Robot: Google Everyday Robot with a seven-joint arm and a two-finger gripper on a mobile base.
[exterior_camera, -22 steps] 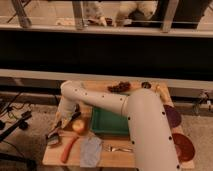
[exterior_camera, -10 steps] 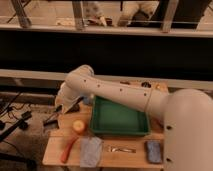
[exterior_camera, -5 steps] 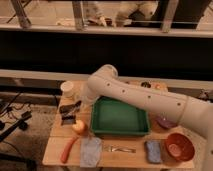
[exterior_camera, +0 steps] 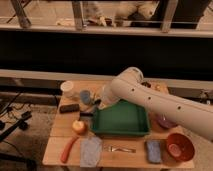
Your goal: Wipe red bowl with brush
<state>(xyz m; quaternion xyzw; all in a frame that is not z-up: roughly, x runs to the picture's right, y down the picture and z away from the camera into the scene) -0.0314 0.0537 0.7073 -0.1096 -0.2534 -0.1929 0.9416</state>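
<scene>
The red bowl [exterior_camera: 179,146] stands at the front right corner of the wooden table, glossy orange-red with a paler centre, with nothing in it. My gripper [exterior_camera: 94,103] is at the end of the white arm [exterior_camera: 145,97], over the table's left part just beyond the green tray's left back corner, far from the bowl. A slim dark thing [exterior_camera: 85,114] that looks like the brush handle lies just below the gripper, by the tray's left edge. I cannot tell whether the gripper holds it.
A green tray [exterior_camera: 120,131] fills the table's middle. On the left are a white cup [exterior_camera: 67,89], a black block [exterior_camera: 69,107], a round yellow-orange fruit [exterior_camera: 79,126] and an orange stick [exterior_camera: 68,148]. In front lie a grey cloth [exterior_camera: 91,151], a metal utensil [exterior_camera: 121,148] and a blue sponge [exterior_camera: 153,150]. A maroon dish [exterior_camera: 165,121] stands right of the tray.
The arm has swung up and to the right, uncovering the table's right side and the red bowl. The gripper moved from the front left towards the tray's back left corner.
</scene>
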